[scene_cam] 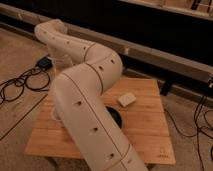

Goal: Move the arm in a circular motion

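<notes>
Although we look for the gripper at the far end of the arm (85,100), we cannot pick it out: the last segment folds down behind the elbow near the far-left table edge, so where the gripper sits is hidden and we leave its fingers unjudged. From that hidden end the arm rises to a bent joint at upper left, runs right to a second bend, then sweeps down across the left half of the wooden table (145,135) toward the camera. We judge this folded, sprawling pose as 1 point along a wide circle, since nothing is being reached for. Just right of the big segment a dark plate (116,116) peeks out, and beyond it a small pale block (126,99) lies untouched. Cables (20,82) trail on the floor to the left.
</notes>
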You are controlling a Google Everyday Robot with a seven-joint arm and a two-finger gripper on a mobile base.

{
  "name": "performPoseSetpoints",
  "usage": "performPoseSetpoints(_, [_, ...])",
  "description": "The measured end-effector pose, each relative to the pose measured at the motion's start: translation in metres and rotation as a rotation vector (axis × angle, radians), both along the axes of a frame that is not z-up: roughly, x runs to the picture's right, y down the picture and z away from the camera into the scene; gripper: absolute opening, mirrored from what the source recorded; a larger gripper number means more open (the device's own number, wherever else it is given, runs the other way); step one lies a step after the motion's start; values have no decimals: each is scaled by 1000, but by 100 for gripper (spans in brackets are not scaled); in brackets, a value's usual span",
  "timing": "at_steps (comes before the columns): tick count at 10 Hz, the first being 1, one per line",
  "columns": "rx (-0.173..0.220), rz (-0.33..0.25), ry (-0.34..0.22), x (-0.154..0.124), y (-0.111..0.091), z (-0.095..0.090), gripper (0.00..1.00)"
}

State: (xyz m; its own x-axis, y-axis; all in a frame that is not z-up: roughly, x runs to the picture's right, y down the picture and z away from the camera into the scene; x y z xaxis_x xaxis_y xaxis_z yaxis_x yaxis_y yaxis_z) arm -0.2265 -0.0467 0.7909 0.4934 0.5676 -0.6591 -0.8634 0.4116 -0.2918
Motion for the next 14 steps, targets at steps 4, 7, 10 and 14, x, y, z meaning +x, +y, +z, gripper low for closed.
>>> performPoseSetpoints(4, [25,-130,-42,-21,68,-88,65])
performPoseSetpoints(7, [63,31,36,17,101,-140,65])
performPoseSetpoints(10, [113,220,131,72,117,-174,65])
performPoseSetpoints(14, [145,405,226,148,123,-187,65])
